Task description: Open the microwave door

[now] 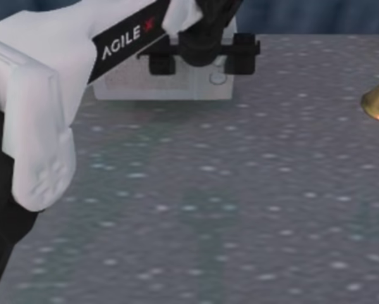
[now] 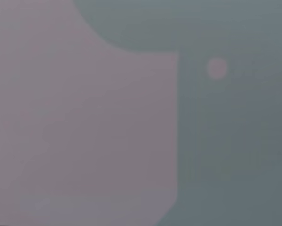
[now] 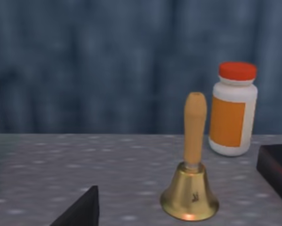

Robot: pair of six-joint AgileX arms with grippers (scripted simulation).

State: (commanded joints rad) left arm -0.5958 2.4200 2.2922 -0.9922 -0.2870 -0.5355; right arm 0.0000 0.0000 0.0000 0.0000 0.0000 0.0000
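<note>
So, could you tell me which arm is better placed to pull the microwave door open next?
Left. The left gripper is already at the microwave at the table's far edge. The right arm is absent from the top view; its wrist camera faces a brass bell.

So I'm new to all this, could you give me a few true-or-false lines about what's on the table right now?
1. The left arm reaches over the microwave at the table's far edge. True.
2. A brass bell with a wooden handle stands upright. True.
3. The bottle has a blue cap. False: its cap is red, its label orange.
4. The bell sits on top of the microwave. False: it stands on the table, far to the right.
5. The bottle stands behind the bell. True.
</note>
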